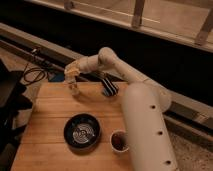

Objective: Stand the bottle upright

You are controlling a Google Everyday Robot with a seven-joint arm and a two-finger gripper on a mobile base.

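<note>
The small pale shape over the far left part of the wooden table (50,120) is my gripper. It is closed, well above the table, at the end of the white arm (107,60) that reaches in from the right.
A black bowl (82,132) sits at the table's middle front. A small cup with brown contents (118,141) stands right of the bowl. A black striped object (108,86) lies at the far edge under the arm. My white base column (145,130) fills the right. Cables (35,72) lie on the floor at left.
</note>
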